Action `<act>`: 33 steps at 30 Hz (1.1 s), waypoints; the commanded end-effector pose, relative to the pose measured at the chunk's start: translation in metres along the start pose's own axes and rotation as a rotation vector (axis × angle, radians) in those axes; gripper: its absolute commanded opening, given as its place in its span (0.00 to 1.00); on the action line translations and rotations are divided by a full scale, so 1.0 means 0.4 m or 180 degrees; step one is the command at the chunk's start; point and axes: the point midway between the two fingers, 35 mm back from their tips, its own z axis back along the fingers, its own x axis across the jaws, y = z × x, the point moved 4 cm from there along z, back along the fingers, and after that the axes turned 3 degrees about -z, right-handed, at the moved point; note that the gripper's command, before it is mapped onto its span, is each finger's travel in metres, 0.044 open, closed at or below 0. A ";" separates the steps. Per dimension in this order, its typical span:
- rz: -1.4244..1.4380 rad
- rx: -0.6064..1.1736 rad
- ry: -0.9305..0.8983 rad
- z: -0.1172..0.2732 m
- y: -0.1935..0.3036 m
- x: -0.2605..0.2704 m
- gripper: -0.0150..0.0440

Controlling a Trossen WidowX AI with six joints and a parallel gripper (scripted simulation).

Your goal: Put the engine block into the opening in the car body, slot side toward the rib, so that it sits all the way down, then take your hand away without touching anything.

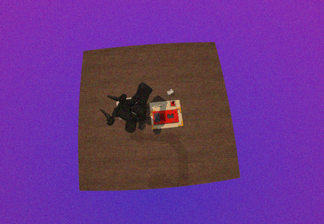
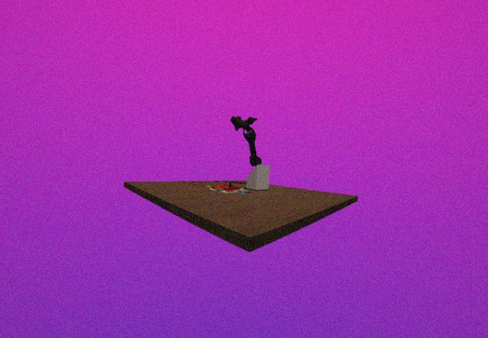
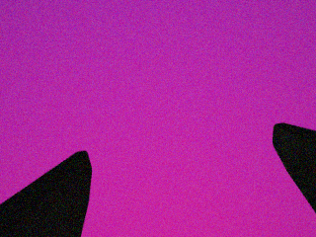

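My gripper point(image 1: 104, 102) point(image 3: 182, 147) is open and empty, its two black fingers wide apart. It is high above the table, on the side away from the car body. The red car body point(image 1: 171, 121) point(image 2: 235, 188) lies on a pale board point(image 1: 167, 126), with a dark opening point(image 1: 170, 116) in its right half; the rib cannot be made out. A small pale notched piece point(image 1: 170, 92) point(image 2: 241, 192), apparently the engine block, lies on the table outside the board, clear of the car body. Its slot side is too small to tell.
A small red piece with a black knob point(image 1: 172, 103) stands on the board near its upper right corner. The arm stands on a grey pedestal point(image 2: 260, 178) beside the board. The arm's shadow crosses the board's left part. The brown table point(image 1: 198, 143) point(image 2: 252, 220) has open edges.
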 end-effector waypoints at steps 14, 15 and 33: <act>0.0108 -0.0469 0.0456 -0.024 -0.081 -0.126 1.00; 0.0170 -0.0516 0.0499 -0.026 -0.092 -0.142 1.00; 0.0479 -0.1683 0.1490 0.040 -0.319 -0.431 1.00</act>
